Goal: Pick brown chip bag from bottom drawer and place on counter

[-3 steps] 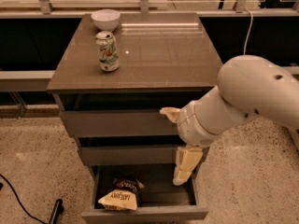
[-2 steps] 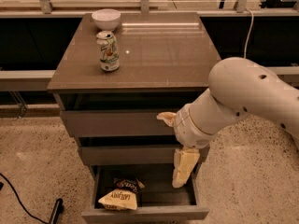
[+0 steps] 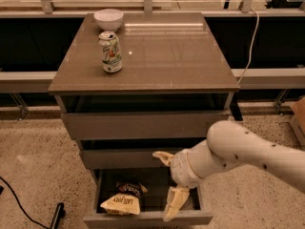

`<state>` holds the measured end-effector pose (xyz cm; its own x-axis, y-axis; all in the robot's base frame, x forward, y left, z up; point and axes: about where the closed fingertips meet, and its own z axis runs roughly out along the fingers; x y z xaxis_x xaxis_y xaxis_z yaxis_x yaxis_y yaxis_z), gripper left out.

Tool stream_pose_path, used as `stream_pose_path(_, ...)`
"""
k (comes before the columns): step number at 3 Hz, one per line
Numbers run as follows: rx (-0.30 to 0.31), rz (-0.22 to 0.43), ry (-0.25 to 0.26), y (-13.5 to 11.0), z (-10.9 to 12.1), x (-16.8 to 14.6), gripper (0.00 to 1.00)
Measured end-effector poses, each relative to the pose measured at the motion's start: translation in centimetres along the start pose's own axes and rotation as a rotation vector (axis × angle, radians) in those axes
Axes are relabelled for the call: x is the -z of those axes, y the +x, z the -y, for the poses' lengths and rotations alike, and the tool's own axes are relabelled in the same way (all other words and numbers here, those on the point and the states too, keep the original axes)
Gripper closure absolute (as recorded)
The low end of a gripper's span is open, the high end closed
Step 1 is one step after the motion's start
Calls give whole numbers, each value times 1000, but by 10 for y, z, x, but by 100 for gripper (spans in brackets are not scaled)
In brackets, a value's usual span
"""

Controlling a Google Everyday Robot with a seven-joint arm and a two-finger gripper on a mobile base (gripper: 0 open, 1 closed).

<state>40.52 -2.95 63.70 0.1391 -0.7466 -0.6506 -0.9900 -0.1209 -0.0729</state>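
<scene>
The brown chip bag lies in the left part of the open bottom drawer, cream top toward the front. My gripper is open, with one cream finger in front of the middle drawer and the other hanging into the bottom drawer's right half. It is to the right of the bag and apart from it, holding nothing. The glossy grey-brown counter tops the cabinet.
A white-and-green drink can and a white bowl stand at the counter's left, the bowl farther back. The two upper drawers are slightly out. A black cable lies on the speckled floor at left.
My arm has come down, so the gripper now sits lower, over the right half of the open bottom drawer. The bag, can and bowl have not moved.
</scene>
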Motion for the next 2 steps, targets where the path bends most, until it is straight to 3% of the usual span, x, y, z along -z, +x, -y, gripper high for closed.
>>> stream_pose_path(1,-27,74,63,25,1,-52,0)
stream_pose_path(2,-31,86,159,45,25,-89,0)
